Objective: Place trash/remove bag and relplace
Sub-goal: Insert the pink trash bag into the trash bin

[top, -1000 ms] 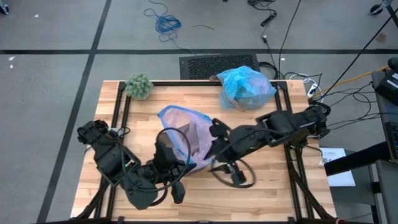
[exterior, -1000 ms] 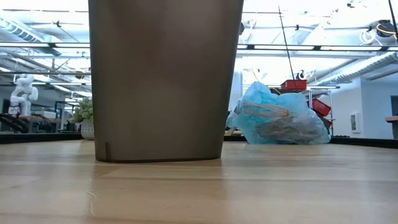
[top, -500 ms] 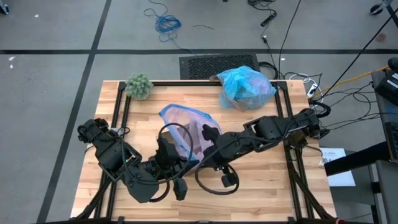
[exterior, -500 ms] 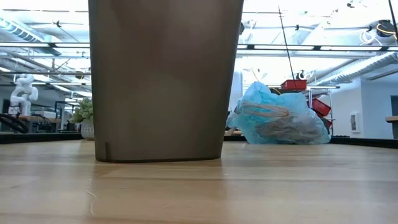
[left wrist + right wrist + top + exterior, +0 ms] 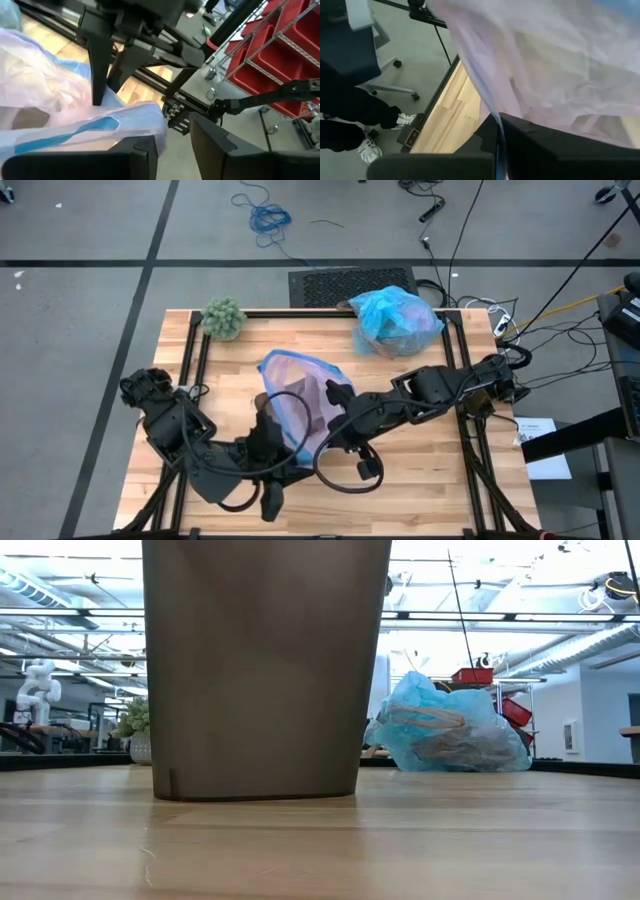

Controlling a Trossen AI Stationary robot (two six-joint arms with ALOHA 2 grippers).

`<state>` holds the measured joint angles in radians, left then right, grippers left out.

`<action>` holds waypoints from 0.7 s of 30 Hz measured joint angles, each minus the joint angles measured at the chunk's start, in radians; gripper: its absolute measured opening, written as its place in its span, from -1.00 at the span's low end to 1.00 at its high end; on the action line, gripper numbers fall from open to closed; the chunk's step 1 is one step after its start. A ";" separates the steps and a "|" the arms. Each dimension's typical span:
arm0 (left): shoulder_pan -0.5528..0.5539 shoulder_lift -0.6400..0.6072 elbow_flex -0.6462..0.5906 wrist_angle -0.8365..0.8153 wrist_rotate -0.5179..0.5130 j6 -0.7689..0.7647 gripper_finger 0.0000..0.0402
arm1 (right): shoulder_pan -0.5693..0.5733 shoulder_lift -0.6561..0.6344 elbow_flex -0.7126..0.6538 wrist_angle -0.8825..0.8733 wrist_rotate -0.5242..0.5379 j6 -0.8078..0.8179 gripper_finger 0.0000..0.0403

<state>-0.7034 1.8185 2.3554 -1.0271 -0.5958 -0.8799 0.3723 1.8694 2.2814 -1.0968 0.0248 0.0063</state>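
High view: right end effector clamped on pink bag lining bin; left end effector apart.

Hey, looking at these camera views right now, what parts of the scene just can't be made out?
- Inside of the brown bin: high view, covered by the pink bag; low view shows only its wall.
- Contents of the blue bag: both views, crinkled plastic blurs them.
- Right end effector: shut on the pink bag's film, which covers much of the right wrist view.
- Person: right wrist view, cut off by the edge.
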 joint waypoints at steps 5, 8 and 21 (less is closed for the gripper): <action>-0.001 -0.019 0.000 0.002 -0.012 0.032 -0.47 | 0.000 0.000 0.000 -0.003 0.000 0.000 -1.00; -0.001 -0.020 0.000 0.000 -0.005 0.031 -0.46 | 0.000 0.000 0.000 -0.006 0.000 0.000 -1.00; -0.001 -0.020 0.001 -0.236 0.249 -0.236 -0.53 | -0.013 -0.001 0.000 -0.007 -0.004 0.001 -1.00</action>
<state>-0.7044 1.7981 2.3560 -1.2628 -0.3470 -1.1155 0.3592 1.8687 2.2814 -1.1035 0.0204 0.0071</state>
